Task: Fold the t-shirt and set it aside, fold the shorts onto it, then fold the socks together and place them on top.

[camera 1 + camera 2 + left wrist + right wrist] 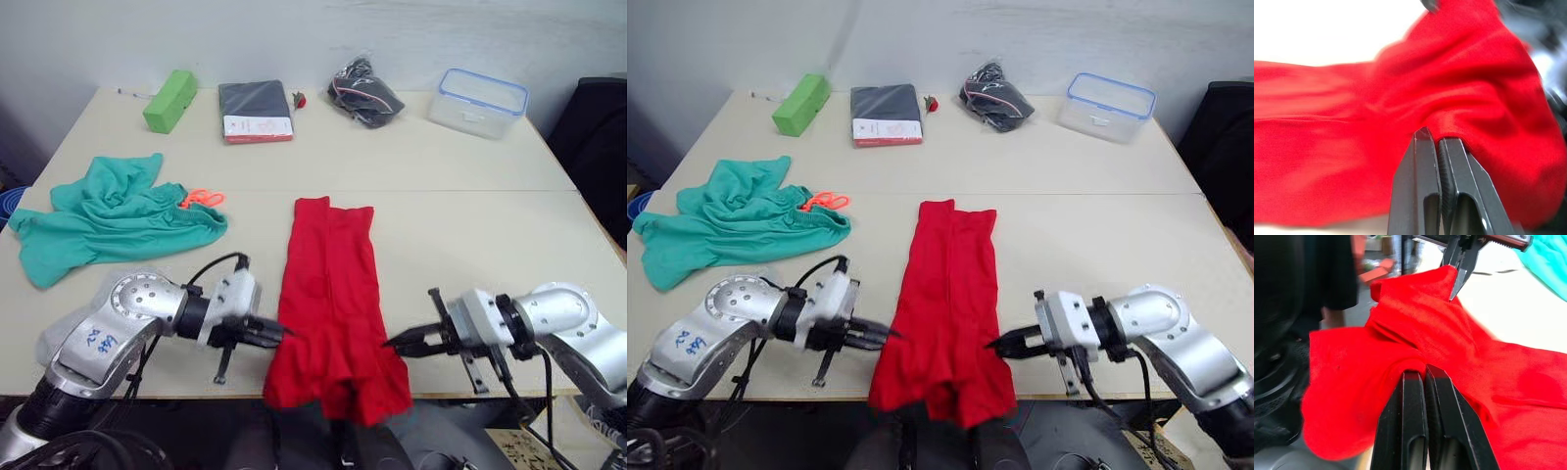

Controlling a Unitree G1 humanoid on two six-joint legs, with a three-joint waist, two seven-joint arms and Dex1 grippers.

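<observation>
Shirt [330, 294] lies in a long red strip on the table [460, 225], right between the two grippers, and its near end hangs over the table edge. The left gripper [277, 333] pinches the shirt's left edge. The right gripper [392, 344] pinches its right edge. Both have their fingers closed tight on the cloth. The teal shorts [113, 217] lie in a heap beyond the left gripper, well apart from the shirt. Far past both grippers sit a green block [169, 100], a dark flat pack [256, 110], a black bundle [364, 92] and a clear box [481, 101].

In the left wrist view, the two black fingers [1422, 191] press together with a fold of red cloth caught at their tips.

In the right wrist view, the fingers [1410, 426] are also shut on a red fold. The left gripper shows across the shirt, biting its far edge, with a bit of the shorts behind it.
</observation>
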